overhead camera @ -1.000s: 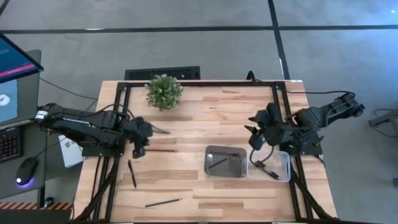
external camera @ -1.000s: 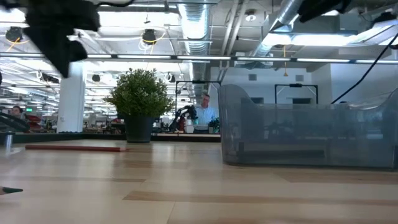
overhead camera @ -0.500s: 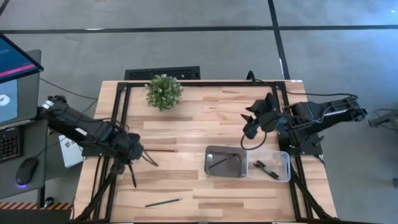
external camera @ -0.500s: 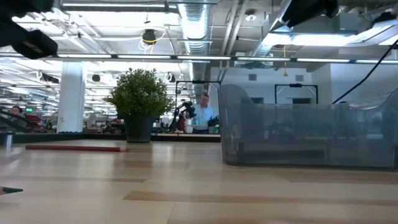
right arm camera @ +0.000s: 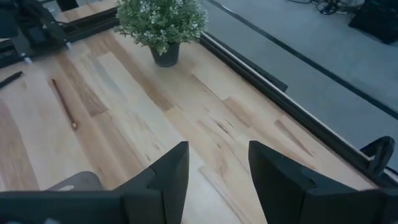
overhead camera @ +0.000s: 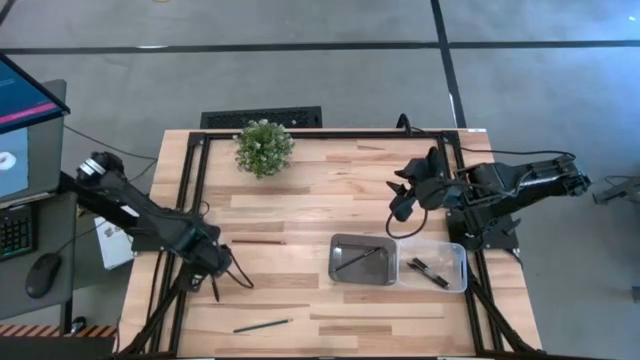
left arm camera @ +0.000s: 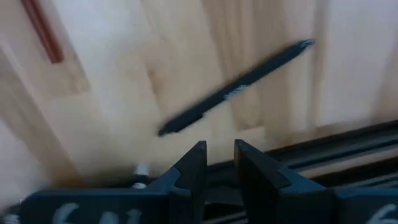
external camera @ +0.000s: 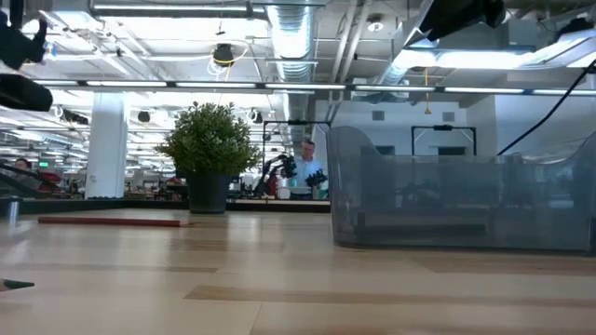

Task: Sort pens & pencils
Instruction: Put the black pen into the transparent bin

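From above I see my left gripper (overhead camera: 222, 275) low over the table's left edge, on top of a black pen (overhead camera: 214, 284) it mostly hides. The left wrist camera shows what the overhead cannot: that pen (left arm camera: 233, 89) lies loose on the wood ahead of the fingers (left arm camera: 193, 168), which stand only a narrow slit apart with nothing between them. It also catches the end of a reddish pencil (left arm camera: 41, 31).

The overhead places that reddish pencil (overhead camera: 258, 241) near the table's middle, and a dark pencil (overhead camera: 262, 324) near the front edge. One pencil lies slantwise in the metal tray (overhead camera: 362, 259), and dark pens lie in the clear bin (overhead camera: 436, 267) beside it.

My right gripper (overhead camera: 398, 203) hangs above the table behind the tray; its wrist camera shows the fingers (right arm camera: 168, 171) spread apart and empty, looking toward the potted plant (right arm camera: 161, 23).

The low camera gives the red pencil (external camera: 110, 221) lying flat and the bin's wall (external camera: 461, 200).
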